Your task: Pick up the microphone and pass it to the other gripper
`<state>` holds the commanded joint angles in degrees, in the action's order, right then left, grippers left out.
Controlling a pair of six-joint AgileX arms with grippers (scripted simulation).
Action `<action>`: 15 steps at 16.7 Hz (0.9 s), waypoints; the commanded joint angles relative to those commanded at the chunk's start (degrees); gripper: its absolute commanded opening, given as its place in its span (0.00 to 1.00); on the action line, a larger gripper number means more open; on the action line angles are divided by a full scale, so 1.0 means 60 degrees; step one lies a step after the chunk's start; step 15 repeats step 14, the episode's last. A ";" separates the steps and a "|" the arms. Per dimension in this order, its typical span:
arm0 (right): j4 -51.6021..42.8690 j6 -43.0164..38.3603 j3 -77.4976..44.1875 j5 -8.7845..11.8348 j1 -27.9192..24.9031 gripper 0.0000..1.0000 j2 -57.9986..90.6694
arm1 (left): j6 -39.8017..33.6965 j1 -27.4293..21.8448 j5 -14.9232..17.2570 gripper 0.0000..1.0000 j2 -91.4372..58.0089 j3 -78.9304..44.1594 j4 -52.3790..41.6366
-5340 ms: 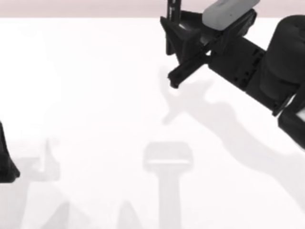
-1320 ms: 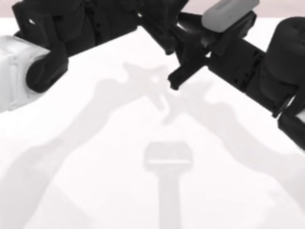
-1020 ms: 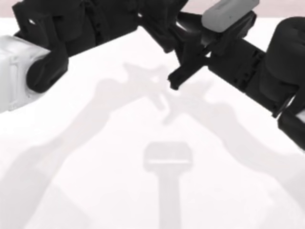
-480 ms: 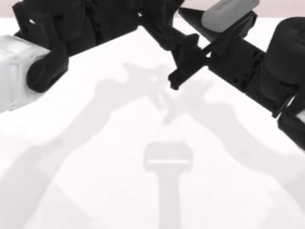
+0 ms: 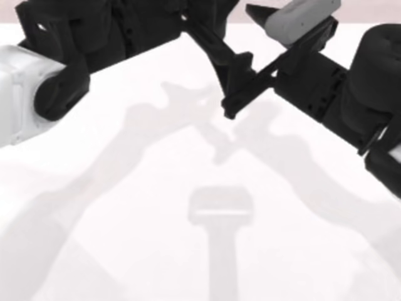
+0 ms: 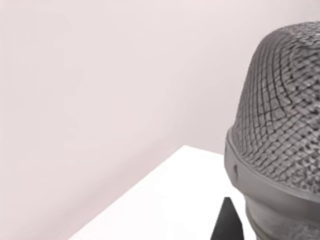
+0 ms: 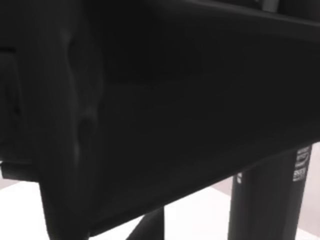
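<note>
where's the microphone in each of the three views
Top view: cannot pick it out; probably hidden behind the left arm near the top edge.
Left wrist view: the microphone is close up, its grey mesh head large against the pale wall.
Right wrist view: mostly dark; a black upright cylinder, likely its handle.
Shared landmark: the white table.

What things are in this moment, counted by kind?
microphone: 1
grippers: 2, the left gripper and the right gripper, meeting at the table's far edge
table: 1
Total: 4
</note>
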<state>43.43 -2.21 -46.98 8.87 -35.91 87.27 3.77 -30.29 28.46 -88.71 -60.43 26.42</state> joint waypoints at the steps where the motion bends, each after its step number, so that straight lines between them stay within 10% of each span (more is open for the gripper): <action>1: 0.0000 0.0000 0.0000 0.0000 0.0000 1.00 0.0000 | 0.0000 0.0000 0.0000 0.00 0.0000 0.0000 0.0000; 15: -0.0465 0.0032 0.2344 0.0407 0.0367 1.00 -0.2667 | 0.0088 0.1555 0.1273 0.00 0.0825 0.0632 -0.0127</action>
